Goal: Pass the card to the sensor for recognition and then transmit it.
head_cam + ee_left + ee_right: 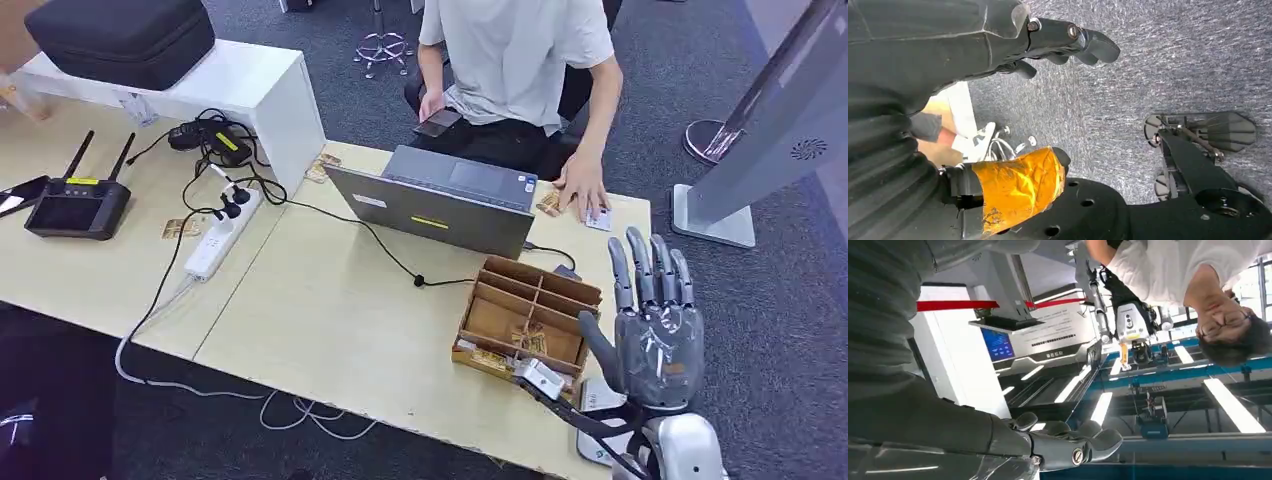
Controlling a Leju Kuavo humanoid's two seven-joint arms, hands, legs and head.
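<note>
Thin white card (pixel 598 218) under the person's hand (pixel 583 190), far right on the worktop (pixel 330 320), looks light, stiff, slippery: pinch its edges; right hand (pixel 655 325) spread wide, empty; left hand (pixel 1068 42) open, empty

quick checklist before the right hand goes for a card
1. Right hand free: ok, raised over the table's right end, fingers apart, nothing in them.
2. Card located: ok, a white card lies under the person's hand.
3. Card free to take: not ok, that hand rests on it.
4. Wooden box holds cards: ok, some lie in it.
5. Left hand out of the way: ok, hanging over the carpet.
</note>
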